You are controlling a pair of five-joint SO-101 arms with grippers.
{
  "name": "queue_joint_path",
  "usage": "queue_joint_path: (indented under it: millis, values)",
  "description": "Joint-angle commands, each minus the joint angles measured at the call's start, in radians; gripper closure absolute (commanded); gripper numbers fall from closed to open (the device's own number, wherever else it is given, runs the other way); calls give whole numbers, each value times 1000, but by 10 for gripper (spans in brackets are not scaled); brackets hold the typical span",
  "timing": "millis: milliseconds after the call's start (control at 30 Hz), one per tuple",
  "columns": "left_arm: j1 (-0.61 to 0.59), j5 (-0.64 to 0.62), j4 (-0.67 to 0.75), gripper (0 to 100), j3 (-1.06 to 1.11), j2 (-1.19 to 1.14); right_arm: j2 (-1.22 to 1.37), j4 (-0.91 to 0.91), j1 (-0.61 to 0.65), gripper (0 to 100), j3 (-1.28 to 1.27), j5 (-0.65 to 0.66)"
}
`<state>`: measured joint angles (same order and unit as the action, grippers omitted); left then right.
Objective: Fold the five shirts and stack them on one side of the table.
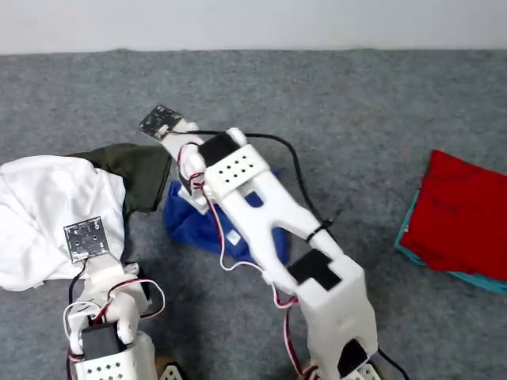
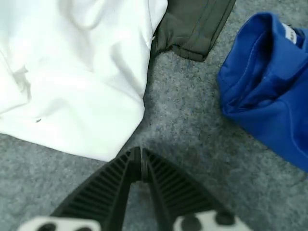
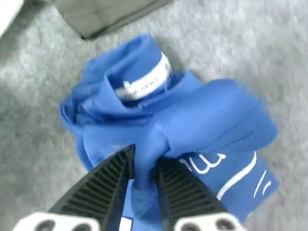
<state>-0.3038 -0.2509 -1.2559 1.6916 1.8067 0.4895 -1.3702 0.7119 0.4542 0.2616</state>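
A crumpled blue shirt [image 3: 202,120] lies on the grey carpet, and my right gripper [image 3: 144,166] is shut on a bunched fold of it near the collar. In the high view the blue shirt [image 1: 194,223] sits partly under the right arm. A loose white shirt [image 1: 47,202] is spread at the left, overlapping a dark olive shirt [image 1: 141,170]. My left gripper [image 2: 141,166] is shut on nothing, low over bare carpet beside the white shirt's [image 2: 72,72] edge. A folded red shirt [image 1: 463,212] rests on a teal one [image 1: 412,247] at the right.
The right arm [image 1: 261,206] stretches diagonally across the table's middle, with its cables hanging alongside. The grey carpet [image 1: 356,111] covers the whole table. The olive shirt [image 2: 192,24] and blue shirt [image 2: 269,96] lie just beyond the left gripper.
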Motion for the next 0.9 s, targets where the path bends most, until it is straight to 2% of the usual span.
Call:
queue_joint_path:
  millis: [0, 133, 300, 400, 500, 567, 667, 867]
  values:
    - [8, -9, -5, 986, -8, 11, 41, -15, 42, 888, 157, -11]
    - [8, -9, -5, 986, -8, 11, 113, -79, 74, 773, 307, -12]
    - [8, -9, -5, 986, -8, 11, 139, -268, 61, 774, 523, -8]
    - [8, -9, -5, 986, -8, 11, 140, -409, 1, 842, 589, 18]
    - [8, -9, -5, 986, -8, 11, 134, -426, -91, 992, 546, 97]
    - [8, -9, -5, 986, -8, 11, 133, -427, -147, 969, 502, 104]
    - [8, -9, -5, 986, -8, 11, 137, -427, -211, 991, 414, 107]
    - [8, -9, -5, 986, -8, 11, 114, -426, -278, 989, 213, 107]
